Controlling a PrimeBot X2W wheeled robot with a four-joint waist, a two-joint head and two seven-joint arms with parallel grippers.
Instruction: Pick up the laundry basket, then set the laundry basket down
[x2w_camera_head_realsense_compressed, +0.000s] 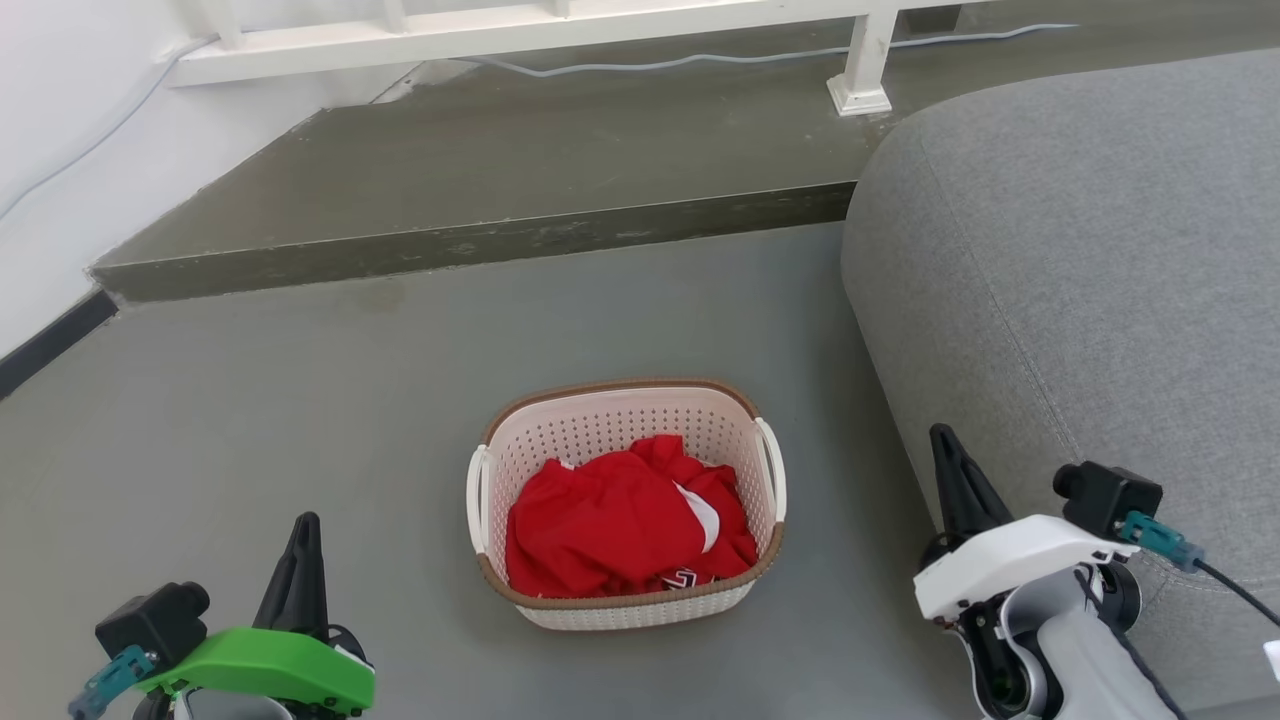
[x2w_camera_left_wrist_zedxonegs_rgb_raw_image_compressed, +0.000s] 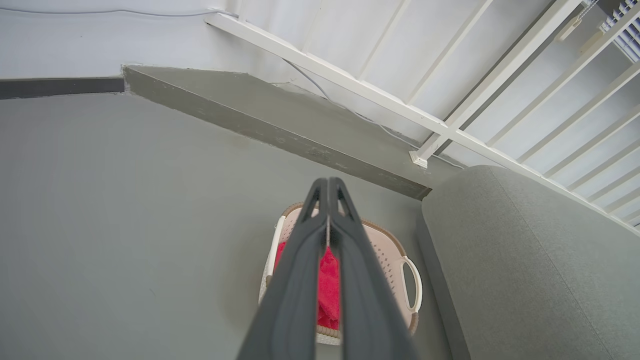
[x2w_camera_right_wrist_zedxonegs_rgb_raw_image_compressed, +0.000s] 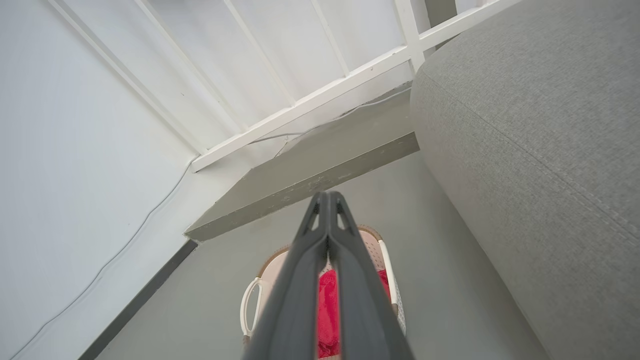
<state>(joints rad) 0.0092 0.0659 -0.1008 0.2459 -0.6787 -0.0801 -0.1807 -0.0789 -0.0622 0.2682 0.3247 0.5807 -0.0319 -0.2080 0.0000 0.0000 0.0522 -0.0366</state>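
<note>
basket: your laundry basket (x2w_camera_head_realsense_compressed: 620, 418) sits upright on the grey floor (x2w_camera_head_realsense_compressed: 250, 420), about midway between left and right in the head view, brown rim level, with a white loop handle (x2w_camera_head_realsense_compressed: 773, 470) on its left and right sides.
load: a crumpled red cloth (x2w_camera_head_realsense_compressed: 610, 520) with a patch of white lies inside, below the rim.
left pincer: your left pincer (x2w_camera_head_realsense_compressed: 305, 525) is at the near left, fingers pressed together and holding nothing. the basket lies to its right and a little farther out, well apart from it.
right pincer: your right pincer (x2w_camera_head_realsense_compressed: 942, 440) is at the near right, fingers likewise pressed together on nothing. the basket lies to its left, well apart.
wrist views: in each, the closed fingers point over the basket and cover its middle, and one handle shows on each side of them.
sofa: a grey fabric sofa (x2w_camera_head_realsense_compressed: 1080, 280) stands on the right. its rounded front is near the basket's right handle, with a strip of floor between. your right pincer shows in front of it, and you cannot tell whether they touch.
far side: a raised grey step (x2w_camera_head_realsense_compressed: 480, 180) runs across beyond the basket, well apart from it, with a white railing (x2w_camera_head_realsense_compressed: 520, 30) and a pale cable (x2w_camera_head_realsense_compressed: 700, 60) on it.
left side: a white wall (x2w_camera_head_realsense_compressed: 50, 150) with dark skirting (x2w_camera_head_realsense_compressed: 50, 340).
in the way: floor lies between each pincer and the basket, and the sofa stands close on the right.
</note>
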